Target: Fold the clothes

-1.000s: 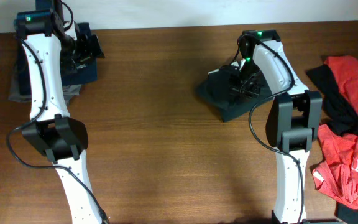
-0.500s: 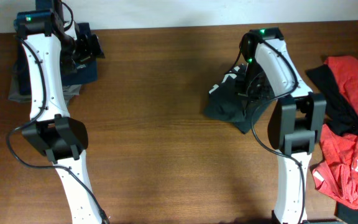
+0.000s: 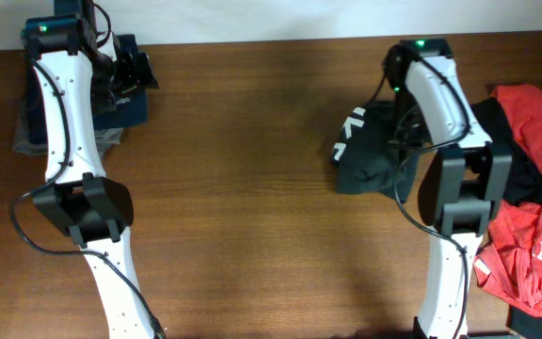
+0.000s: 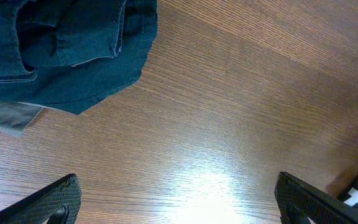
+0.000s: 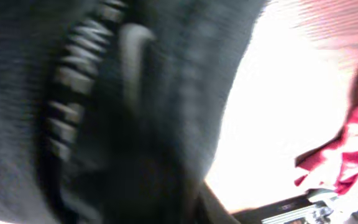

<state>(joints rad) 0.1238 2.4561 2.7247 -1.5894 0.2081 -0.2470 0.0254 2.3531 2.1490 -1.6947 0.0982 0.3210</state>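
The charcoal-black T-shirt [image 3: 360, 155] with white letters is bunched in a heap at the table's right middle. My right gripper [image 3: 395, 141] is buried in its right side, and its jaws are hidden by the cloth. The blurred right wrist view is filled with that black fabric [image 5: 104, 112]. The red T-shirt [image 3: 534, 226] lies crumpled at the right edge, and a corner of the red T-shirt [image 5: 353, 155] shows in the right wrist view. My left gripper [image 3: 132, 75] [image 4: 182, 205] hangs open over bare wood at the back left, holding nothing.
A stack of folded dark blue clothes [image 3: 87, 105] [image 4: 67, 43] sits at the back left on a grey cloth [image 4: 5, 117]. A black strip of fabric [image 3: 514, 160] lies between my right arm and the red shirt.
My right gripper has swung right. It dragged the black T-shirt with it, and the shirt went from a flat patch to a bunched heap. The left arm has not moved.
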